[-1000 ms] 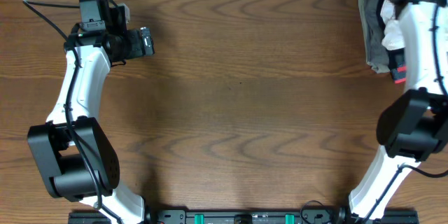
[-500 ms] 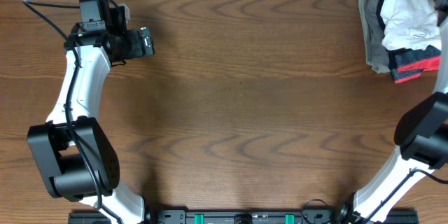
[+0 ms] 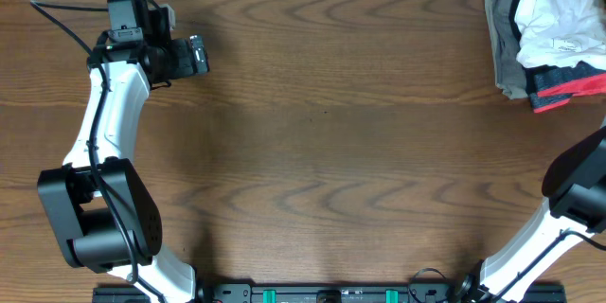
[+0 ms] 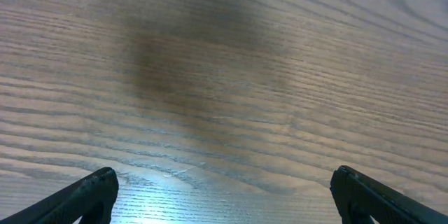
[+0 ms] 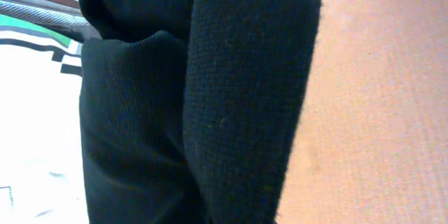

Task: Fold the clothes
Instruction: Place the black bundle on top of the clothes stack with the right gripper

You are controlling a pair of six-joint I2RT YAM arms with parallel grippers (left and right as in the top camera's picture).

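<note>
Though rumpled, soft clothes on woodgrain table.

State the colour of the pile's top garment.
The top garment is mainly white, clearest overhead.

The pile of clothes at the bench's far right corner runs off the overhead picture's right edge, so its full extent cannot be told. The right arm is cut by that same edge, and the right gripper is out of sight. Black knit cloth fills the right wrist view, hiding the fingers there. Of the left gripper only the fingertips show in the left wrist view, cropped by the picture's bottom edge
</note>
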